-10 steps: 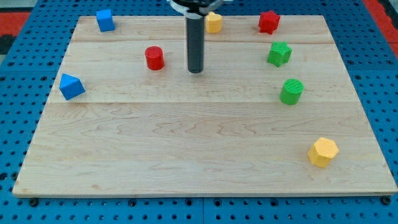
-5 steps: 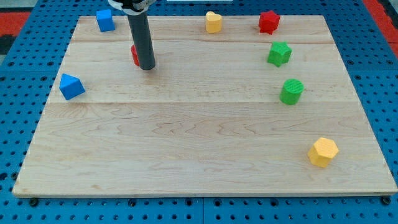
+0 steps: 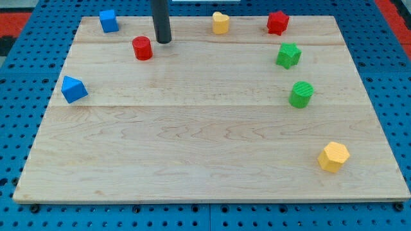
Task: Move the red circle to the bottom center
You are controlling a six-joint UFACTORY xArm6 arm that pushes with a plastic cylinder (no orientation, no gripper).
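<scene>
Red circle (image 3: 142,48) sits in the upper left of the frame on the wooden board (image 3: 192,154), well away from the bottom centre. My tip (image 3: 164,42) stands just beside it, up and to the right, not touching; being a bare rod, it holds nothing. Blue cube (image 3: 108,20) lies at top left, and yellow block (image 3: 220,22) at top centre.
</scene>
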